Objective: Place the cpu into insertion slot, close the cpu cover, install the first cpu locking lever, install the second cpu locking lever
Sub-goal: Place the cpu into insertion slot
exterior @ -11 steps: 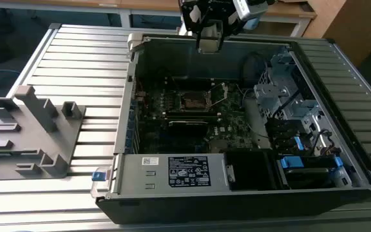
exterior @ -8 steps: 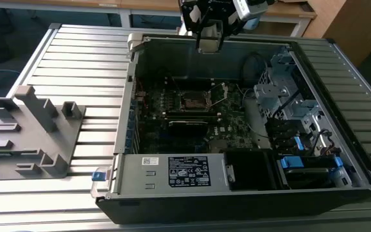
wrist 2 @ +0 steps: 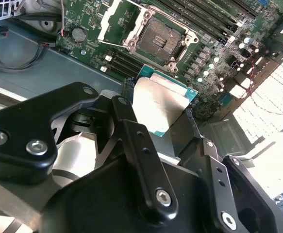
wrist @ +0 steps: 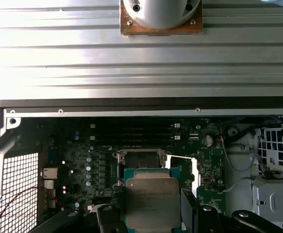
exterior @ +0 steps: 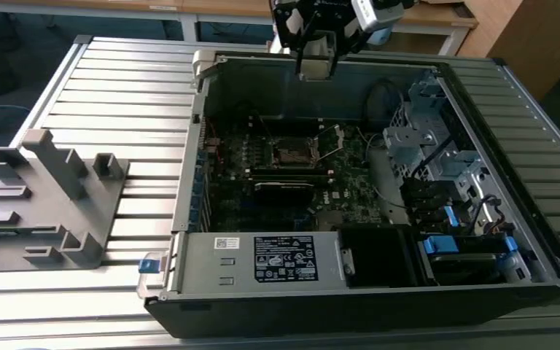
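Observation:
My gripper [exterior: 316, 69] hangs above the far wall of the open computer case [exterior: 187, 189], shut on the cpu. In both wrist views the cpu [wrist 2: 163, 104] [wrist: 151, 199], a flat square chip with a dull grey metal top and a green rim, sits between the black fingers [wrist 2: 126, 121]. The insertion slot [exterior: 290, 152] [wrist 2: 158, 41] [wrist: 140, 159] lies bare on the green motherboard, some way below the chip. Beside the slot the cpu cover [exterior: 331, 138] [wrist 2: 118, 22], a shiny silver frame with an open window, is swung open on its hinge.
A grey plastic fixture [exterior: 47, 197] stands on the slatted metal table at the exterior view's left. Inside the case are a power supply box [exterior: 260, 259], a metal drive cage [exterior: 436, 138], blue connectors [exterior: 440, 244], black cables [wrist 2: 15, 53] and memory slots [wrist 2: 204, 14].

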Controlling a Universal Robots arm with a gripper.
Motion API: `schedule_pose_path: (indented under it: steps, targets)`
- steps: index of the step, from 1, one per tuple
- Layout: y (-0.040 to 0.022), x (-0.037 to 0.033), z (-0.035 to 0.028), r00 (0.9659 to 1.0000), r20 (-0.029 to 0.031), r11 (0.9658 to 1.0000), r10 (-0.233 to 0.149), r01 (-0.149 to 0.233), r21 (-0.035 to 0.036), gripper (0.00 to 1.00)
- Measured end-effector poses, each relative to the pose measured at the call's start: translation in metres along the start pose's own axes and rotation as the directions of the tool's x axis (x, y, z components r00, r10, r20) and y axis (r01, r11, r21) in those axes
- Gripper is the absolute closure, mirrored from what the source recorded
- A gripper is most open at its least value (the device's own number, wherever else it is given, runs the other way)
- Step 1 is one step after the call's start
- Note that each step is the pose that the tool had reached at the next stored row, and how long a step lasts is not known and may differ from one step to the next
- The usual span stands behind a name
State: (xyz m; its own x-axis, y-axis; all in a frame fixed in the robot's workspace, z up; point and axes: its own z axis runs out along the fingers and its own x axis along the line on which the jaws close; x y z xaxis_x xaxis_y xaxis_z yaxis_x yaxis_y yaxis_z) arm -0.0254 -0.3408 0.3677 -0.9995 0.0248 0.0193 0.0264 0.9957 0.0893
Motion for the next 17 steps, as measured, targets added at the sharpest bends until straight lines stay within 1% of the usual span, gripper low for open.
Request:
schedule_pose_path:
  steps: [13, 17]
  targets:
    - [-0.0001, -0.0001, 0.0016, 1.0, 0.0, 1.0, 0.0, 0.0, -0.0001, 0.46]
    - [-0.0003, -0.0001, 0.0034, 1.0, 0.0, 1.0, 0.0, 0.0, -0.0001, 0.46]
